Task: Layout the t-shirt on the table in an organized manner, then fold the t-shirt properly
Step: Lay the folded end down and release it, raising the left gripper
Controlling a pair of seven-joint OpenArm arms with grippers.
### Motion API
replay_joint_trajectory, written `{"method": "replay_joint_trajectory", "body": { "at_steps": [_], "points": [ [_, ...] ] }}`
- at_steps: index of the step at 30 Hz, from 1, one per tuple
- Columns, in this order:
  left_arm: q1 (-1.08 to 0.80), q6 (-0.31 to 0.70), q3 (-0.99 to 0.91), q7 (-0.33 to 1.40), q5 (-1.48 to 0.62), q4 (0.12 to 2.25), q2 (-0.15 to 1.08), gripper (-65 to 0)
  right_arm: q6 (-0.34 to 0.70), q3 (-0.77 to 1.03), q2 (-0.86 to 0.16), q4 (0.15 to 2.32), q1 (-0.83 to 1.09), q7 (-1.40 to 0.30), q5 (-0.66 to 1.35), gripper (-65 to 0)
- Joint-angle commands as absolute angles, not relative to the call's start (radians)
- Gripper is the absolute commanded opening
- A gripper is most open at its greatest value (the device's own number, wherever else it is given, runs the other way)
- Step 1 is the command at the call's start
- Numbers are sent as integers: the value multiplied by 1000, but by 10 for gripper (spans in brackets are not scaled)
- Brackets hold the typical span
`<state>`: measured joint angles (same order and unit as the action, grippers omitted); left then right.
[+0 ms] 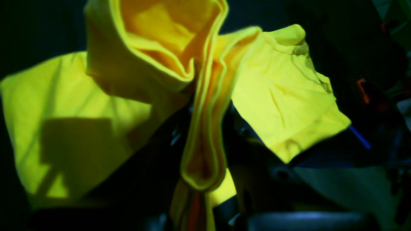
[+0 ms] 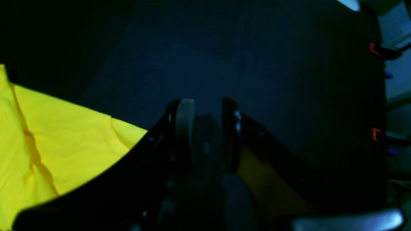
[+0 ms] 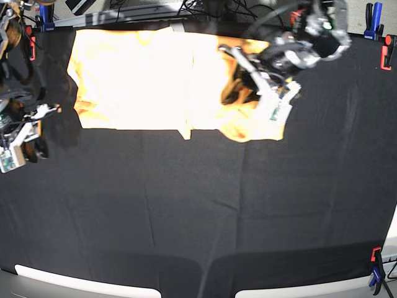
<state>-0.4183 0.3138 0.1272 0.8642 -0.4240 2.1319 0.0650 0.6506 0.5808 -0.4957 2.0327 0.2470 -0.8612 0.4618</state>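
Observation:
The t-shirt (image 3: 142, 81) lies spread along the far edge of the table (image 3: 198, 217), glaring pale yellow-orange, and its right end is rumpled and lifted. My left gripper (image 3: 239, 84) is at that right end. In the left wrist view it (image 1: 204, 141) is shut on a bunched fold of the t-shirt (image 1: 276, 96), with more of it lying flat to the right. My right gripper (image 3: 38, 148) hovers off the shirt's left end. Its fingers (image 2: 184, 122) stand parted with nothing between them, and the t-shirt (image 2: 57, 144) shows low at the left of that view.
Red-and-blue clamps hold the black cloth at the far right corner (image 3: 376, 12), the right edge (image 3: 386, 53), the near right corner (image 3: 375, 273) and the far left corner (image 3: 43, 15). Cables and gear sit beyond the far edge. White strips line the near edge (image 3: 80, 282).

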Motion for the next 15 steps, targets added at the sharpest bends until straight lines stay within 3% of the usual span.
{"method": "replay_joint_trajectory", "body": {
  "at_steps": [1,15],
  "points": [
    [-415,302,153,830,-417,2146,64,-650,644,598,-513,2050,238,-848,480,-503],
    [-410,276,276,784,-315,2146,64,-650,643,609,-532,2047,235,-951,483,-502]
  ]
}}
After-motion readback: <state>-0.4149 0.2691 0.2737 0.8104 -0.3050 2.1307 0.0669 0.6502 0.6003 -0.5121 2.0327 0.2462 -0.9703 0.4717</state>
